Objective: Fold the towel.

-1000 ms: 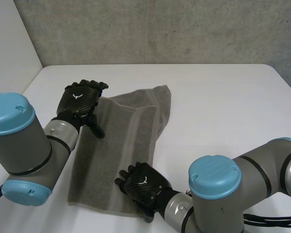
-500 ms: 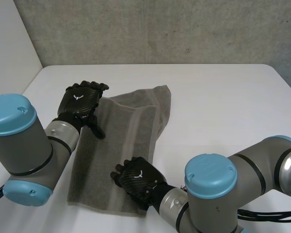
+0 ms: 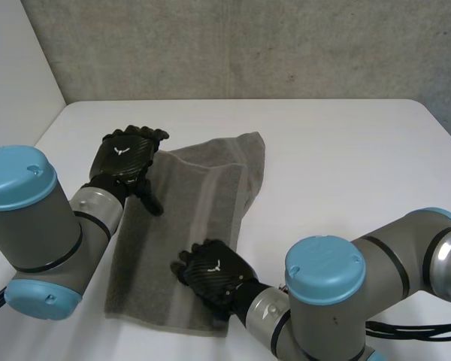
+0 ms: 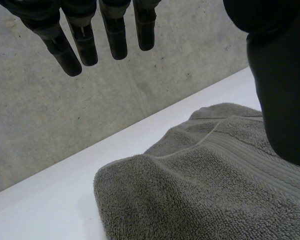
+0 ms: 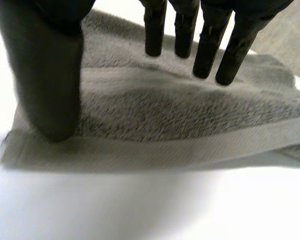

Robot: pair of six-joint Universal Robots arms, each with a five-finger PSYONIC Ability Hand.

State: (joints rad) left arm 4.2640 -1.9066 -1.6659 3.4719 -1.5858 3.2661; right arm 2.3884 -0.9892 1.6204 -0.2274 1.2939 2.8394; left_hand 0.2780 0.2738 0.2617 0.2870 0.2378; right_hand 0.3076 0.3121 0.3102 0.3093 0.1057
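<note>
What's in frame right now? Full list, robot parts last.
towel: 1, grey, spread on the table left of the middle, far end rumpled
table: 1, white, under everything
wall: 1, grey concrete, behind the table's far edge
arms: 2, grey with light-blue caps, coming in from the near side, one at each side
left hand: 1, black, at the towel's far left corner, fingers straight, thumb above the cloth
right hand: 1, black, on the towel by its near edge, fingers straight
</note>
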